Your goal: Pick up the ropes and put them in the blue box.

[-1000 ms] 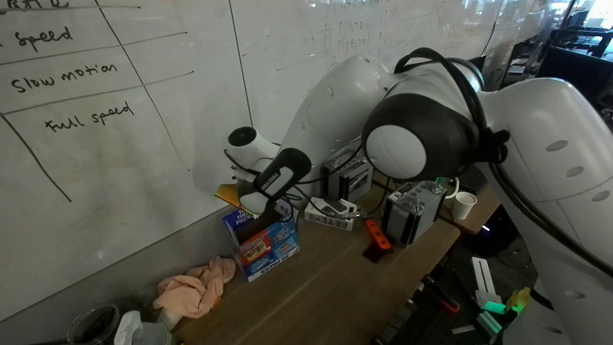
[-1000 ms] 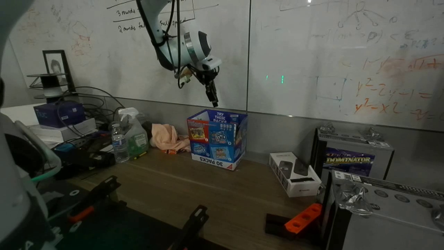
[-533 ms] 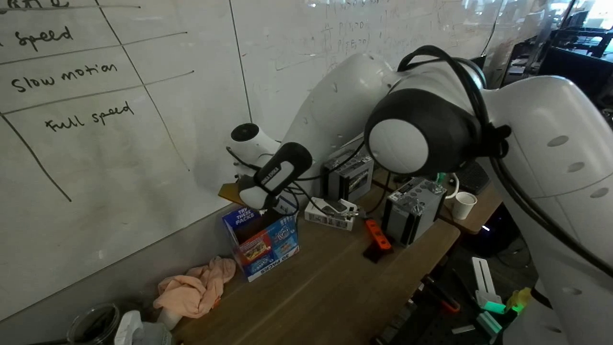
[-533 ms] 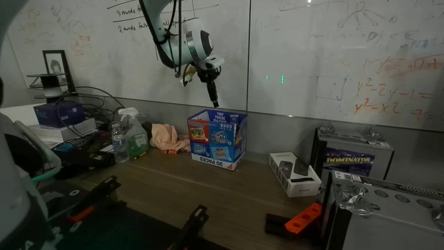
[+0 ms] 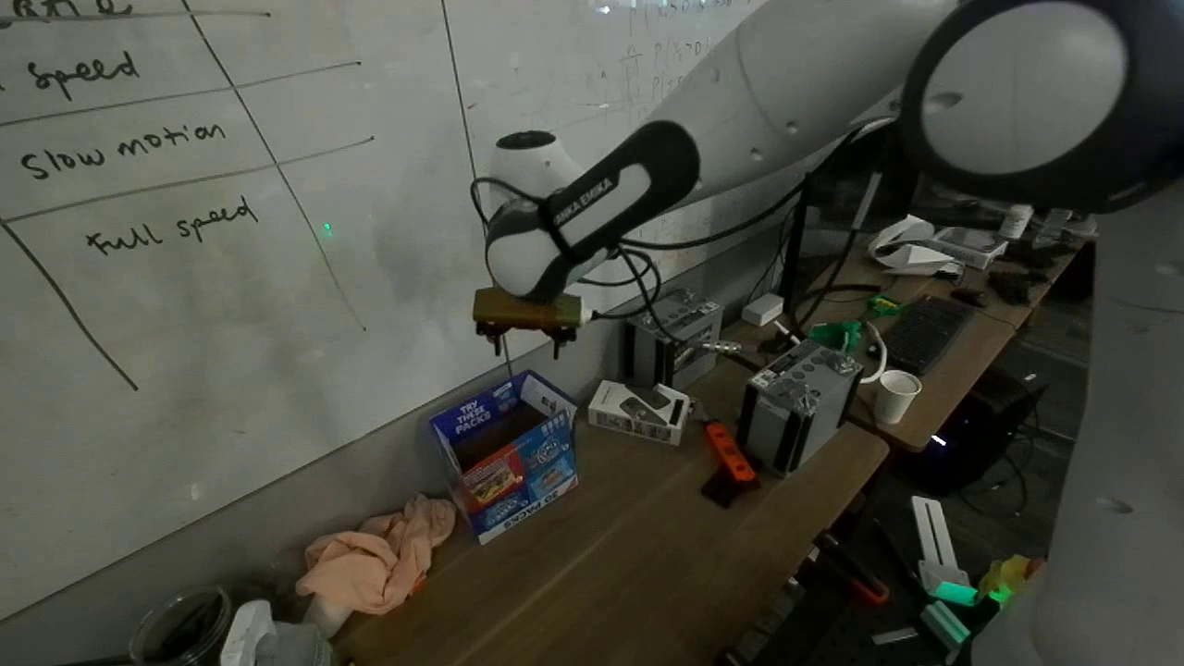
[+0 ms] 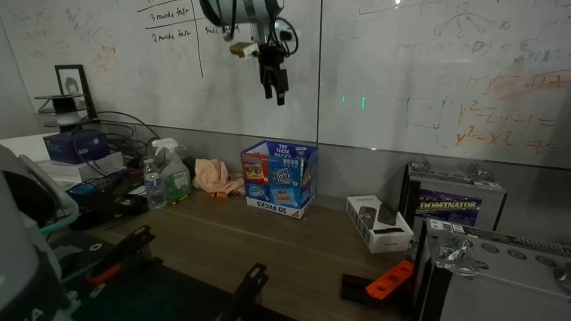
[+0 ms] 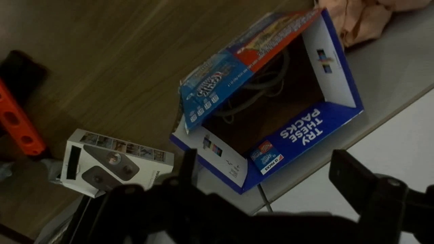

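Robot arm point(image 5: 795, 97), one, raised and shifted from half a second earlier; blue box point(image 6: 281, 178), one, unmoved; gripper point(image 5: 527, 350), one, its two fingers point(image 7: 349, 178) spread, now higher, well above the blue box; ropes point(image 7: 262, 85), pale, looped, number indistinct, inside that box.

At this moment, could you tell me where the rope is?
In the wrist view, above and right of the picture's centre, the rope lies in loose loops inside the blue box, partly hidden by its red-and-blue wall.
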Controlling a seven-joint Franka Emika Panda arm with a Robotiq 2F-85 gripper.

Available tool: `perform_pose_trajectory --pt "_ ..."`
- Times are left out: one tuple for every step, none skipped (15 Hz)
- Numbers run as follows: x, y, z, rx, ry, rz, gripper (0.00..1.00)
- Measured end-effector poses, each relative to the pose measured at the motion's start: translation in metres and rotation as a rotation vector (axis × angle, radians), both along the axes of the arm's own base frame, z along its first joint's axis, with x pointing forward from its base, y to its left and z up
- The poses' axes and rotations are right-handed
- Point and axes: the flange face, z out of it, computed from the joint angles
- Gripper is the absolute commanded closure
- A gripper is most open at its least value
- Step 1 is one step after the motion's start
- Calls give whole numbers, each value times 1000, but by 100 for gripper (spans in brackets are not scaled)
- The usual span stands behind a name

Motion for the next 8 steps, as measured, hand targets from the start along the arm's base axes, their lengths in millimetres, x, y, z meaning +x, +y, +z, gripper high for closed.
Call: perform_pose_trajectory --pt "-11 -5 14 12 25 48 0" --pt "-22 -10 26 24 52 95 0" --pt "-33 -15 38 37 84 143 0" --pt "-44 -21 49 51 120 189 0" --pt "-56 -26 59 66 161 235 0" --pt "-67 -33 70 78 204 280 0" --pt "-80 -40 81 88 249 328 0" --pt "-93 -50 92 93 290 373 0"
